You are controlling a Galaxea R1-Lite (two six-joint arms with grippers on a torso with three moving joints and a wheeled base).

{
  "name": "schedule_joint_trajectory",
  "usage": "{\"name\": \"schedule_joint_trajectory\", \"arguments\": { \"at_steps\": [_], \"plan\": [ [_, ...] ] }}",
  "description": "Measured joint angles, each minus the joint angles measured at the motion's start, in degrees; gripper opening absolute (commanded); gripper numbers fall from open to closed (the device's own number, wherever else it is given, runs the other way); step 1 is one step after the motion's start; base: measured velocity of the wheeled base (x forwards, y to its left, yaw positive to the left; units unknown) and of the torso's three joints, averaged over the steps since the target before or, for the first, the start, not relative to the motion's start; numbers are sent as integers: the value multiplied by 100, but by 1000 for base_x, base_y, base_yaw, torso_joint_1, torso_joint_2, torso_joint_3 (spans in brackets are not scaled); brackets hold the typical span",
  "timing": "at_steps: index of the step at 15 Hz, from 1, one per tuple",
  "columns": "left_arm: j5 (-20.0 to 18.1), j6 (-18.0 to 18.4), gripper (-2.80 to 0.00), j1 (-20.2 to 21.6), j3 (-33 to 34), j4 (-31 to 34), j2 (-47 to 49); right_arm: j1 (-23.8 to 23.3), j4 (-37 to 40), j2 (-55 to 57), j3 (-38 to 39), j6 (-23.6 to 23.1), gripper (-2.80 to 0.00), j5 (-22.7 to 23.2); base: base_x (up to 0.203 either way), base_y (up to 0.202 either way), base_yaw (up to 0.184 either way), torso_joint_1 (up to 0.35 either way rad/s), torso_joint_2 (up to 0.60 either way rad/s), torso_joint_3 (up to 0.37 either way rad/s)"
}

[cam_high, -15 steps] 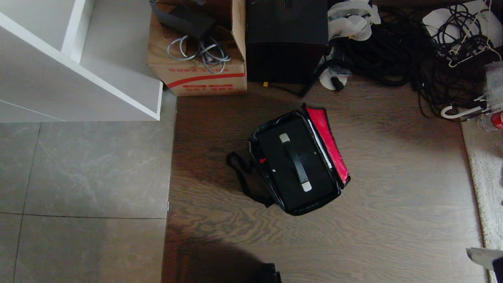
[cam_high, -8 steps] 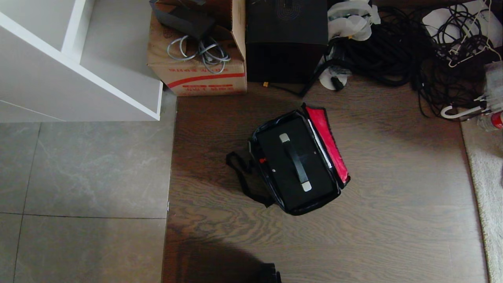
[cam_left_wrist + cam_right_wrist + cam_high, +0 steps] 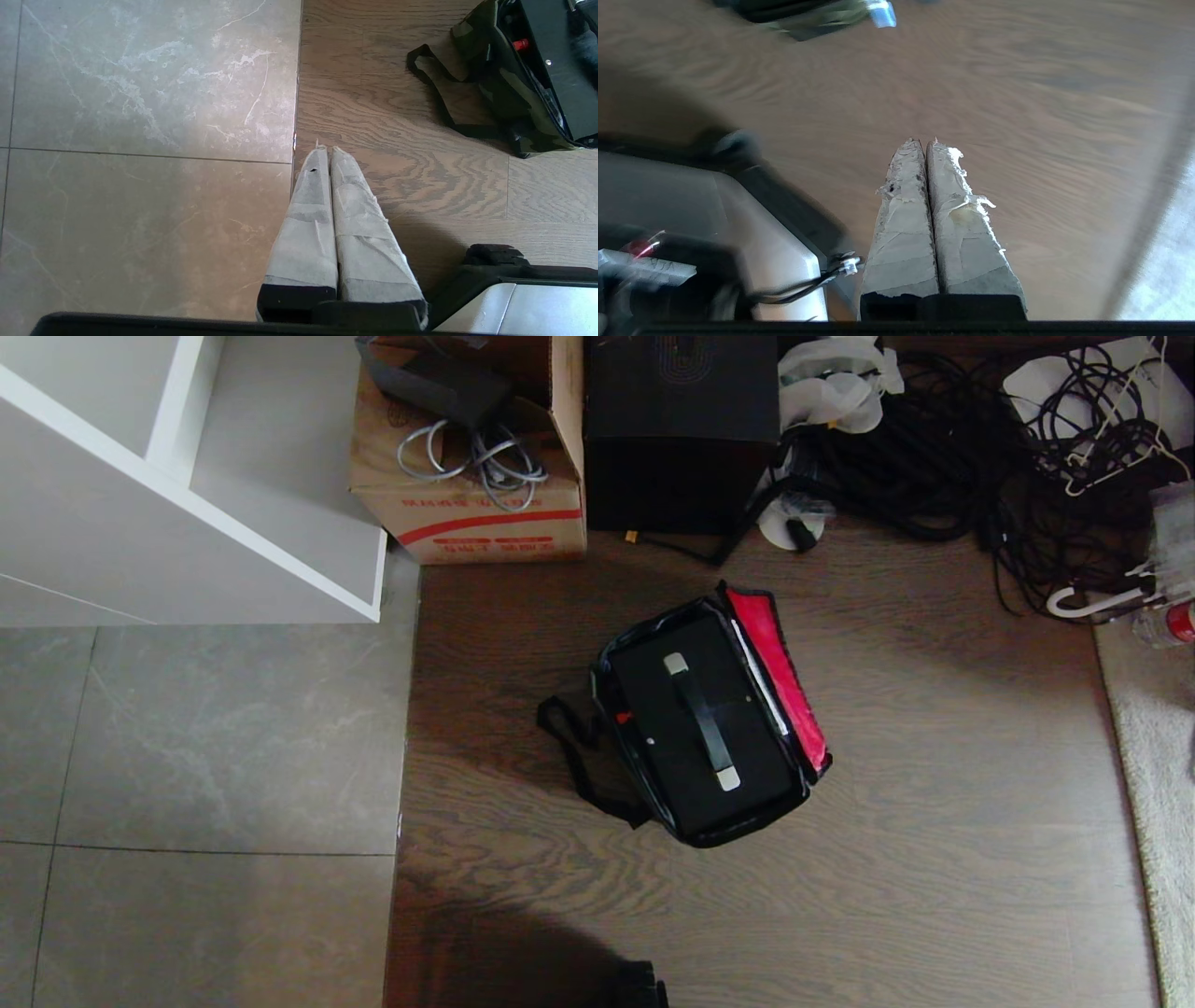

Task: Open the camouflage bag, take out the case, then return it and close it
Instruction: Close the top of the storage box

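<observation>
Gone from the head view since a second ago, right gripper hangs over wood floor, fingers together, empty

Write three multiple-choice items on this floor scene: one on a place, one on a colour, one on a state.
1. Where is the case?
A. Inside the camouflage bag
B. In the cardboard carton
C. On the rug

2. What colour is the bag's lid lining?
A. Blue
B. Red
C. Yellow

3. How is the left gripper?
A. Shut on the strap
B. Open
C. Shut, empty

Key:
1 A, the case's top and handle show within the bag's rim.
2 B, the folded-back lid shows red.
3 C, its fingers meet over bare floor, apart from the bag.
</observation>
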Motion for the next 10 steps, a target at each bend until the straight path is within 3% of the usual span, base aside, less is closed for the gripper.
{"name": "schedule_joint_trajectory", "arguments": {
  "at_steps": [10],
  "plan": [
    [-2, 0, -280, 0, -5, 2, 0, 0, 140, -85, 50, 164, -280, 30, 0, 0, 0, 0, 0, 0]
  ]
}}
